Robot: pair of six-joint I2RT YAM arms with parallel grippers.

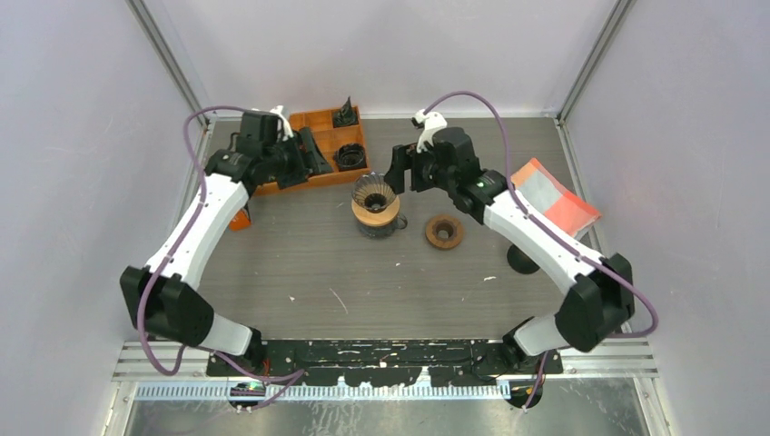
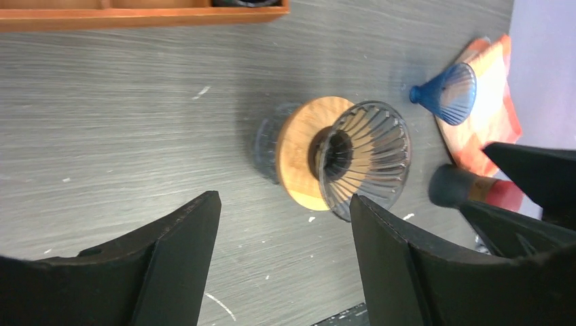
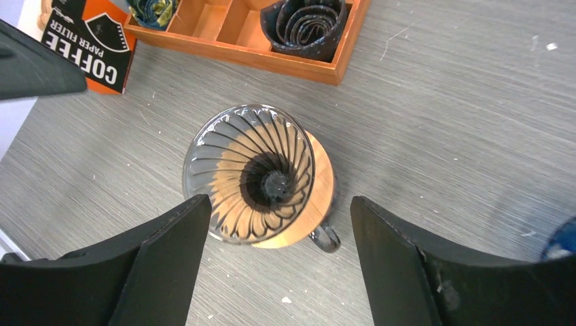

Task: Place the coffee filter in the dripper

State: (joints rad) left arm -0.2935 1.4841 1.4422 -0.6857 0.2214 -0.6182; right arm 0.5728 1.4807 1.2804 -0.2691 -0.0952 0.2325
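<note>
The clear ribbed glass dripper [image 1: 375,193] sits on a wooden collar atop a glass mug at the table's middle. It also shows in the left wrist view [image 2: 370,157] and the right wrist view [image 3: 248,173], and it is empty inside. No loose coffee filter shows. An orange "COFFEE PAPER FILTER" box [image 3: 85,39] lies at the far left [image 1: 241,218]. My left gripper [image 1: 313,156] is open and empty over the orange tray, left of the dripper [image 2: 285,198]. My right gripper [image 1: 399,169] is open and empty just right of and above the dripper [image 3: 280,200].
An orange wooden tray [image 1: 313,136] at the back holds rolled-up dark cloth strips. A wooden ring [image 1: 444,231] lies right of the mug. An orange-and-white packet [image 1: 556,195] lies at the far right with a blue cone dripper [image 2: 445,92] beside it. A black round object [image 1: 522,260] sits beneath the right arm.
</note>
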